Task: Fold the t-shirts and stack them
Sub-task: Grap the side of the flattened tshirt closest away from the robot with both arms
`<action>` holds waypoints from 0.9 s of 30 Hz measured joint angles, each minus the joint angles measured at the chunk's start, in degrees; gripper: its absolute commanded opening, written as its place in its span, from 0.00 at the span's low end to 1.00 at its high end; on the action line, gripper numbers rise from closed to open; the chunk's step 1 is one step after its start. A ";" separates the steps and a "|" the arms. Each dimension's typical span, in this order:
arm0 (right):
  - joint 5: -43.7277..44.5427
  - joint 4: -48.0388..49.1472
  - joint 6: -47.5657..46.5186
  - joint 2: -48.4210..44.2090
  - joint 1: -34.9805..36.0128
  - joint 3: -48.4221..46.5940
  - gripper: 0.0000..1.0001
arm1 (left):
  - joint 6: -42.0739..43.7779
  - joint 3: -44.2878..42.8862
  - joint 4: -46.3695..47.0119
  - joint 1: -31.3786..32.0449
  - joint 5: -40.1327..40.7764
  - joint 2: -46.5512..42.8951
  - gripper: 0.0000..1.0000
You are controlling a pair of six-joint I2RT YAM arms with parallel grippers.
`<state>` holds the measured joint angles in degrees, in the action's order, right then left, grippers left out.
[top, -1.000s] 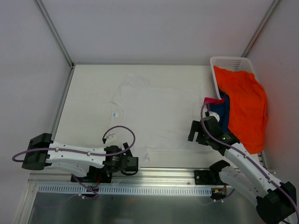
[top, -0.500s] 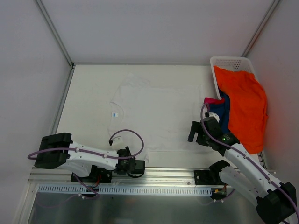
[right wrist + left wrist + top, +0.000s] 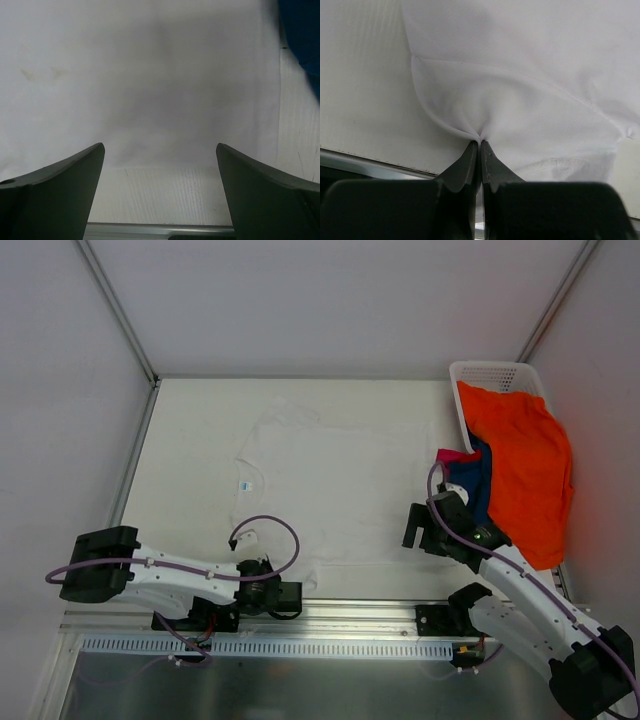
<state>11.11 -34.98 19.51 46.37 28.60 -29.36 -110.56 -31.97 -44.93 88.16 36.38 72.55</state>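
Since earlier, left claw (image 3: 480, 144) has closed, pinching white shirt (image 3: 530, 95) hem. Right claw (image 3: 160, 150) spread. Four shirts: white, orange (image 3: 525, 465), navy (image 3: 480, 485), magenta (image 3: 455, 455).

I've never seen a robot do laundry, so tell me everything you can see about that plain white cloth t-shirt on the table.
The plain white cloth t-shirt lies spread almost flat on the white table, thin, soft-looking and hard to tell from it. A small label shows near its left edge. At its near corner, by a stitched hem, the shut left gripper pinches a little fold, puckering the cloth around it.
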 measured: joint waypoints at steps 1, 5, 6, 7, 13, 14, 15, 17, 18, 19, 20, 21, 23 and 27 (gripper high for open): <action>0.17 -1.05 0.24 -0.11 0.37 -0.24 0.99 | 0.00 0.63 0.46 0.00 0.33 -0.83 0.00; 2.14 -6.75 1.62 -1.60 1.79 -2.60 0.99 | -0.04 2.73 2.05 -0.02 1.60 -3.43 0.00; 3.50 -8.66 2.67 -2.19 2.43 -3.74 0.99 | -0.07 3.28 2.40 -0.02 1.95 -3.98 0.00; 4.85 -10.27 3.76 -2.91 2.99 -4.79 1.00 | -0.09 3.74 2.71 -0.02 2.43 -4.52 0.00; 11.96 -18.05 12.26 -5.42 6.73 -6.45 0.99 | -0.44 6.97 4.09 -0.11 4.70 -8.52 0.00; 13.11 -19.47 13.68 -4.79 7.04 -6.45 0.99 | -0.52 7.74 4.26 -0.17 4.98 -9.62 0.00; 14.16 -20.90 15.13 -3.80 7.17 -6.54 0.99 | -0.52 8.46 4.37 -0.52 5.29 -10.78 0.00; 15.63 -23.10 17.70 -1.29 7.34 -6.75 0.99 | -0.42 9.66 4.55 -1.29 5.97 -12.81 0.00; 16.13 -23.91 19.02 0.35 7.41 -6.84 1.00 | 0.00 10.36 4.61 -2.03 6.34 -14.16 0.00; 16.59 -24.68 20.09 1.86 7.48 -6.95 0.99 | 0.31 10.84 4.63 -2.47 6.49 -15.06 0.00; 16.83 -25.14 20.94 3.48 7.54 -6.95 1.00 | 0.74 11.41 4.61 -2.99 6.80 -16.22 0.00; 16.79 -25.35 21.62 4.85 7.65 -6.95 0.99 | 1.31 12.02 4.63 -3.58 7.10 -17.42 0.00; 16.28 -24.83 22.16 6.25 7.82 -6.91 1.00 | 2.43 13.35 4.59 -4.39 7.72 -20.06 0.00; 14.51 -21.66 22.97 6.49 8.02 -5.60 0.99 | 4.37 15.37 4.55 -5.35 8.31 -24.50 0.00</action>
<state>25.63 -56.64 42.48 52.86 36.62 -34.96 -106.19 -16.60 -40.38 82.81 44.69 48.05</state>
